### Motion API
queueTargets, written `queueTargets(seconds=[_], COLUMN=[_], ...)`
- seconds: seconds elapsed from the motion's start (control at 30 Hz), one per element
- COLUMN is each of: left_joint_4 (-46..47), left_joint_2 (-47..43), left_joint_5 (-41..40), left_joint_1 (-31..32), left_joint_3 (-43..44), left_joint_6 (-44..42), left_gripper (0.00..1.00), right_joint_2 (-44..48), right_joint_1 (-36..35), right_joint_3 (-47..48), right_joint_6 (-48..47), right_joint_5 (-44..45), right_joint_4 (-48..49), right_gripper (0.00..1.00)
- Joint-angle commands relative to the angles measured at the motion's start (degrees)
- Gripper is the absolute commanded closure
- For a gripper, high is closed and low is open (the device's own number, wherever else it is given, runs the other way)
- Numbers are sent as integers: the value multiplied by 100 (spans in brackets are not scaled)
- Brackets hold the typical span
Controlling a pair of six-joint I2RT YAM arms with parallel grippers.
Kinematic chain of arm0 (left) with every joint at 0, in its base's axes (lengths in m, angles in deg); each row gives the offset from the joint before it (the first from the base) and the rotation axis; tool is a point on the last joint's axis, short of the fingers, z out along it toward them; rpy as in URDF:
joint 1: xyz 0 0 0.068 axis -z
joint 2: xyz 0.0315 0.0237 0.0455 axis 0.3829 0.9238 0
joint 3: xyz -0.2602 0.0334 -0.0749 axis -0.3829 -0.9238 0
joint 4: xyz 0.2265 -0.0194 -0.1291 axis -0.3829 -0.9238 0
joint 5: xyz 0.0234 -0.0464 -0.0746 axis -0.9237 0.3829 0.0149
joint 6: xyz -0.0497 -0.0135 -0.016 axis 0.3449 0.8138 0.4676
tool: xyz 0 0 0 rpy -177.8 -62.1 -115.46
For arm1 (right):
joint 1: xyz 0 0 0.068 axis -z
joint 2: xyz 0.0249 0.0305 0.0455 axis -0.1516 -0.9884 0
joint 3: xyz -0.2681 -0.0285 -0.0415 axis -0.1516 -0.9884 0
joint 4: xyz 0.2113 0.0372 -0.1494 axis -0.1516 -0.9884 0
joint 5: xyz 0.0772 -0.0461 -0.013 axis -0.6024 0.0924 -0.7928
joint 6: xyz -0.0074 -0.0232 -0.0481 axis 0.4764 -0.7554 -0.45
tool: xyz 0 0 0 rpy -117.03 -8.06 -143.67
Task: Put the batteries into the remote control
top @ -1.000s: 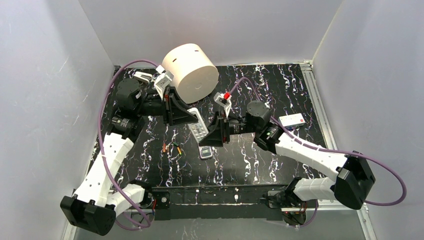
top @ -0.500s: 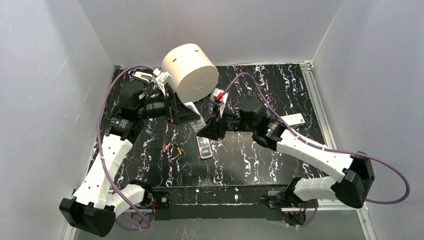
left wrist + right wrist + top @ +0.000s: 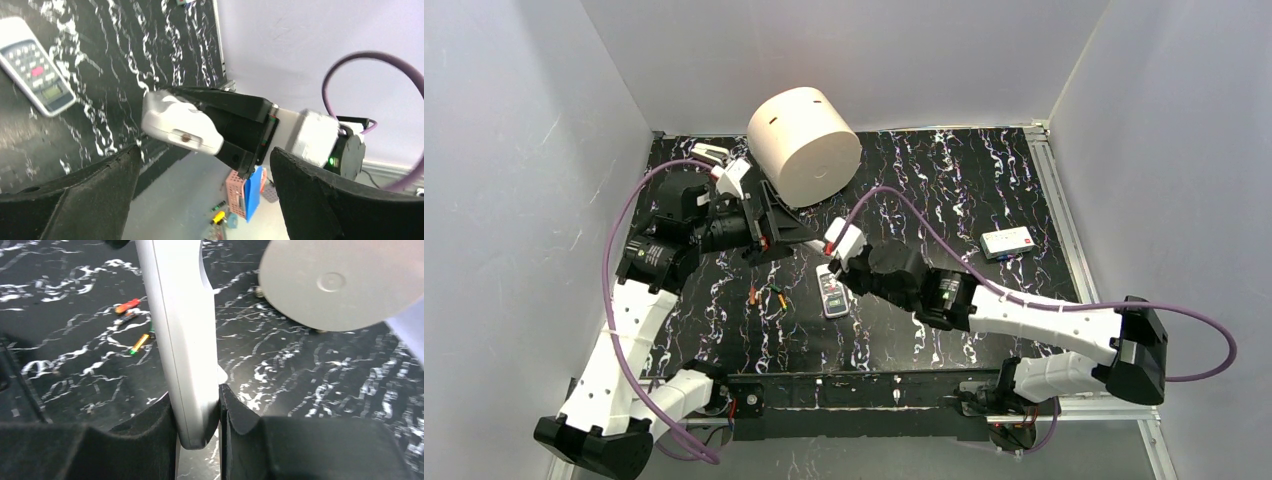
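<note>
- Right gripper (image 3: 197, 412) is clamped on one end of the remote control (image 3: 180, 335), which it holds edge-on above the middle of the table (image 3: 944, 190). The long free end could pivot or slip in so short a pinch.
- Left gripper (image 3: 205, 155) gapes wide with nothing in it, just beside the right one. The two could clash if either swings.
- Batteries (image 3: 779, 297) lie loose left of centre, toward the near edge. They are tiny and round and could roll when pinched.
- Remote: slim white-silver slab. Battery bay not visible; cannot tell if the cover is on or off.
- Second remote (image 3: 832, 298), grey, buttons up, lies near the batteries. Easy mix-up.
</note>
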Motion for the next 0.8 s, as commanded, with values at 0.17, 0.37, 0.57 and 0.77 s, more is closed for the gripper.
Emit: queueTargets(seconds=[0.17, 0.37, 0.57, 0.77], left_joint_4=[-862, -836, -1333, -1421], left_joint_2=[258, 295, 130, 37], left_joint_5=[-48, 64, 166, 240], left_joint_1=[-4, -23, -86, -154], left_joint_3=[-28, -98, -278, -422], left_joint_6=[1636, 2199, 2014, 1932], left_gripper=[9, 25, 45, 65], right_joint_2=[-242, -640, -1002, -1065], right_joint_1=[-1362, -1708, -1718, -1717], right_joint_3=[-333, -392, -419, -389], right_joint_6=[-2246, -3067, -3604, -3416], right_joint_5=[3636, 4339, 4858, 4825], right_joint_4=[2001, 2781, 3377, 3153], right_gripper=[99, 99, 99, 99])
